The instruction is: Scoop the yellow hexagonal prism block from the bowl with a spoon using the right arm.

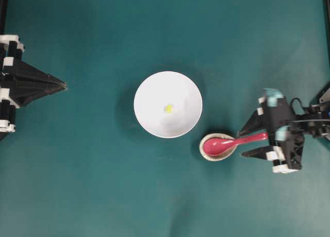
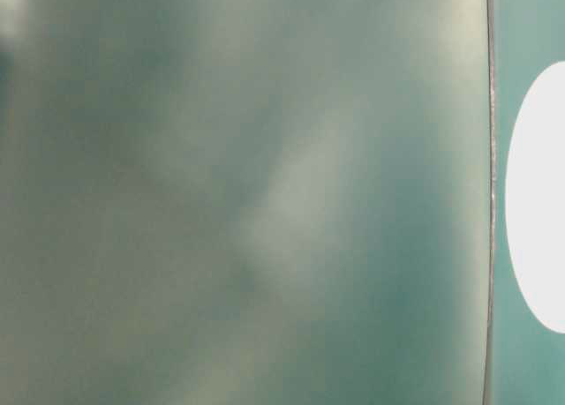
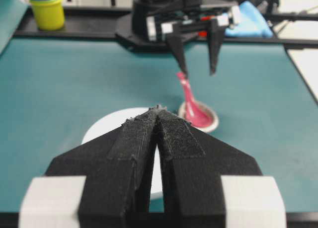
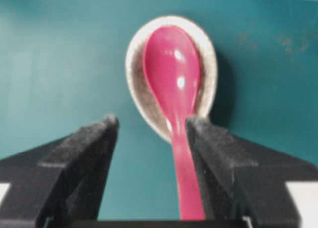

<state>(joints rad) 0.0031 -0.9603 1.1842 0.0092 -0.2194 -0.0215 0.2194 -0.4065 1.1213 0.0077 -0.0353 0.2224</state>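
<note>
Overhead view first: the white bowl sits at the centre of the teal tabletop, and the yellow hexagonal prism block lies inside it, right about the middle of the bowl floor. Just below and to the right of the bowl, the pink-red spoon rests with its scoop in the small speckled spoon rest, handle pointing right. The right gripper is at the right edge, fingers spread wide with the handle tip between them, gripping nothing. At the left edge the left gripper points toward the bowl, well apart from it, its fingers pressed together to a point, holding nothing.

Table-level view: mostly a blurred grey-green surface; only a slice of the white bowl shows at the right edge.

Left wrist view: the black fingers meet at the tip in the foreground. Beyond them, the bowl's rim, then the spoon leaning up out of the rest, with the right gripper hanging wide open over the handle. A yellow tub stands at upper left, a blue cloth at upper right.

Right wrist view: the spoon runs down the frame from the rest, its handle between the open fingers, close beside the right-hand one; I cannot tell whether they touch.
</note>
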